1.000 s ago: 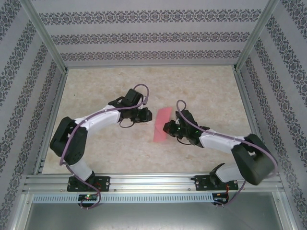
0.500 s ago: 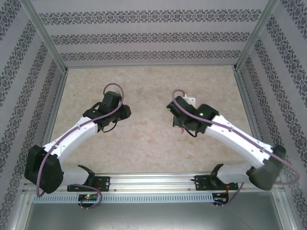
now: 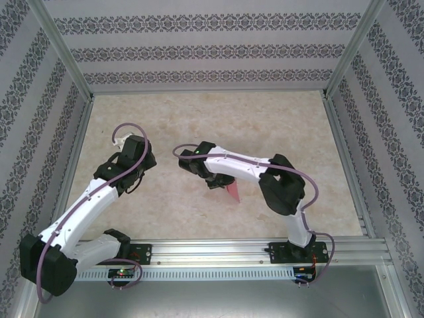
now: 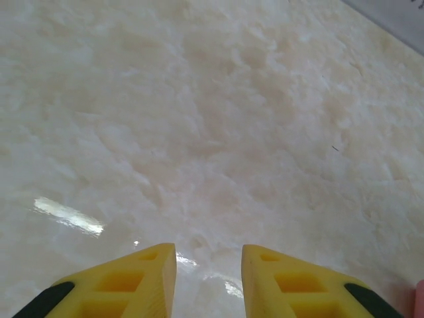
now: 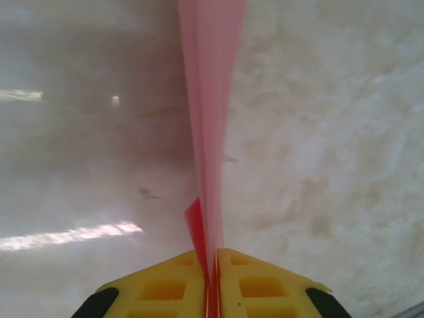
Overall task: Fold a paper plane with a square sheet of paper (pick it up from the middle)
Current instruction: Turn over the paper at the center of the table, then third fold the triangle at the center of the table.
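Observation:
The square sheet of paper is pink-red and sticks out below my right gripper (image 3: 221, 181) at mid-table. The right wrist view shows the paper edge-on, layered, running straight away from the shut yellow fingertips (image 5: 245, 275) that pinch its near end; my right gripper (image 5: 215, 255) holds it just above the table. My left gripper (image 3: 134, 164) hovers to the left, well apart from the paper. In its wrist view the left gripper (image 4: 209, 255) stands open over bare tabletop with nothing between the fingers.
A pale marbled tabletop (image 3: 199, 112) is fenced by aluminium rails (image 3: 79, 132) and patterned walls on three sides. The right arm's elbow (image 3: 281, 189) bends over the near right part of the table. A sliver of pink (image 4: 420, 298) shows at the left wrist view's lower right edge.
The paper lay on the table between both grippers; now my right gripper holds it. My left arm has pulled back to the left and its jaws have widened.

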